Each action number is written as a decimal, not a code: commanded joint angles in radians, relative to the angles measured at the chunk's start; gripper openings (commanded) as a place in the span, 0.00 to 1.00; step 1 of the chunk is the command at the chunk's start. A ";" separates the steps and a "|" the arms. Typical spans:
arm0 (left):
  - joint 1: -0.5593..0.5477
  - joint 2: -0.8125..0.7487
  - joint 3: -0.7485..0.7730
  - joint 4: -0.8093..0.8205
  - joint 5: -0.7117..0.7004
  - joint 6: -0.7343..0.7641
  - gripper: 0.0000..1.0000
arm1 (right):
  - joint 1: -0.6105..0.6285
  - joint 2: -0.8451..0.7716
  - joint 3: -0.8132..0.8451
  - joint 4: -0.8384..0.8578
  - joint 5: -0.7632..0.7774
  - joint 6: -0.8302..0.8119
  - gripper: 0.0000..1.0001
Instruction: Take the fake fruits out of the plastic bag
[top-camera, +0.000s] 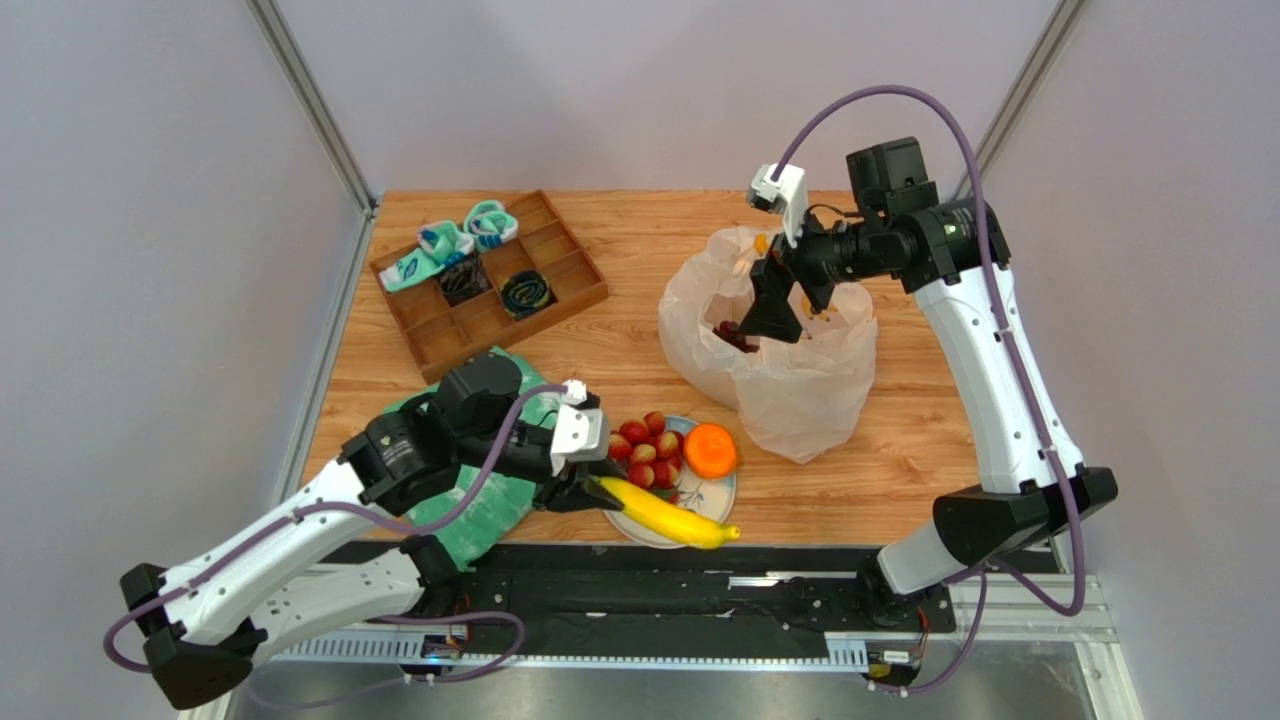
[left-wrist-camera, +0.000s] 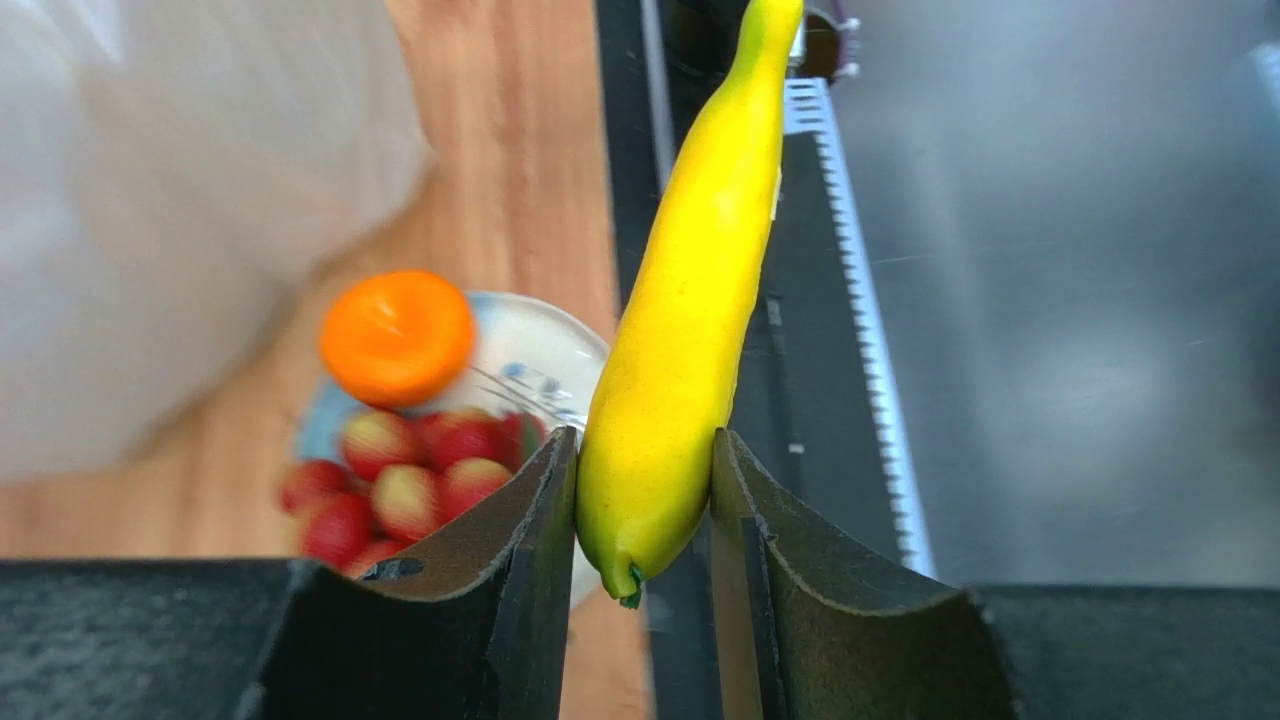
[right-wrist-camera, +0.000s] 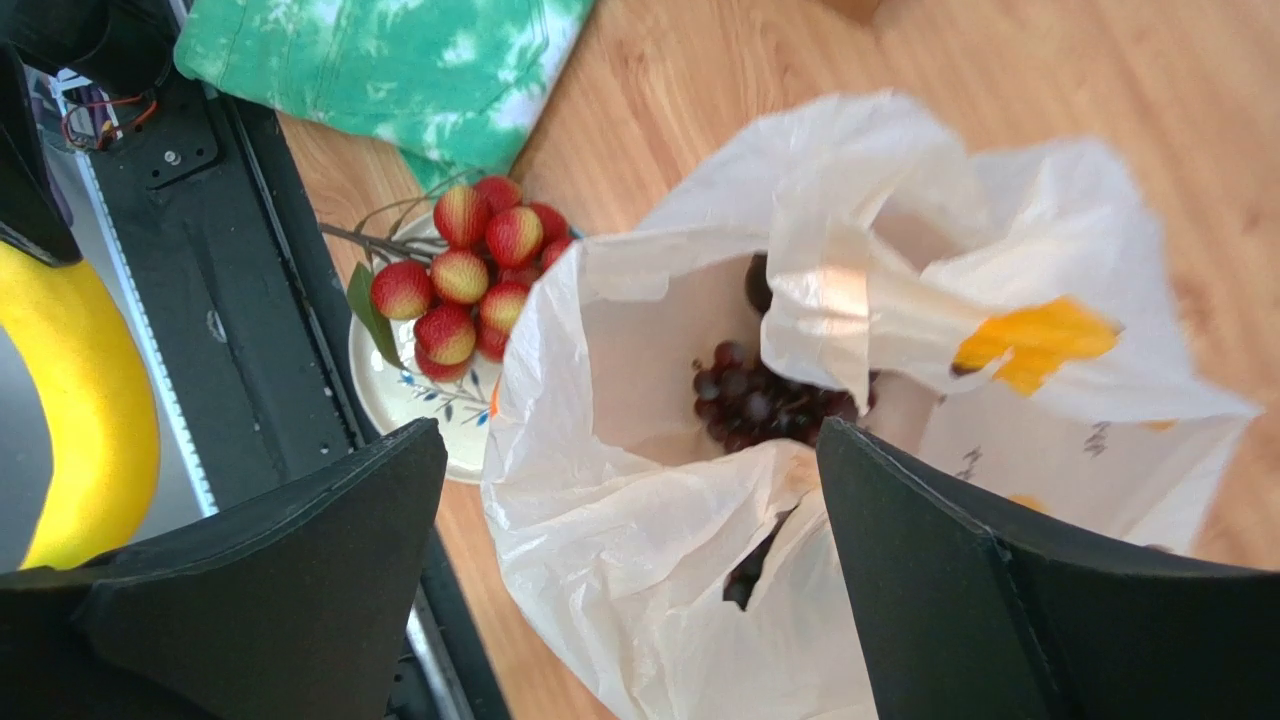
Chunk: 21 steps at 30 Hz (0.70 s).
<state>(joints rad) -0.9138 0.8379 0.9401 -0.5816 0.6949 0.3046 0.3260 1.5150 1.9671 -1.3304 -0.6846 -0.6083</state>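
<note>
Black fingers (left-wrist-camera: 481, 600) of the left gripper (left-wrist-camera: 643, 458) fill the bottom of the left wrist view. They stand narrow and pinch the banana (left-wrist-camera: 684, 300) btw. them near its blunt end; both pads touch the yellow skin. The rest of the banana runs away from the fingertips, over the black rail. I cannot tell if it rests on something or hangs free. Just beside the fingers, at picture left, is a plate (left-wrist-camera: 534, 353) w/ red balls (left-wrist-camera: 406, 488) on it and, farther from the tips, the orange (left-wrist-camera: 397, 336). In the top view a green cloth (top-camera: 478, 518) lies behind this gripper on the table (top-camera: 631, 330); a wooden tray (top-camera: 489, 285) is well apart, at the far left corner.

More to the right stands the bag (top-camera: 796, 383), mouth open upward, just beside the plate. The right gripper (right-wrist-camera: 631, 435) hangs over this mouth w/ fingers spread wide, and they grip nothing; the inside of the bag is seen below the gap. Inside the bag, under the gap and nearer to one finger than the other, are the dark grapes (right-wrist-camera: 759, 398) and one dark round fruit (right-wrist-camera: 756, 282), partly hidden by a plastic fold.
</note>
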 joint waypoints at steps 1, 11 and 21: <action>0.087 0.096 -0.073 0.066 0.219 -0.408 0.00 | -0.007 -0.032 -0.063 0.033 0.034 0.108 0.99; 0.188 0.317 -0.368 0.469 0.497 -0.858 0.00 | -0.007 -0.046 -0.192 0.092 0.014 0.148 0.99; 0.239 0.258 -0.538 0.599 0.375 -1.194 0.00 | -0.007 -0.038 -0.203 0.092 0.017 0.140 0.99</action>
<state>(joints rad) -0.6899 1.1687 0.4629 -0.0769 1.0878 -0.6922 0.3176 1.4979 1.7706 -1.2728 -0.6559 -0.4828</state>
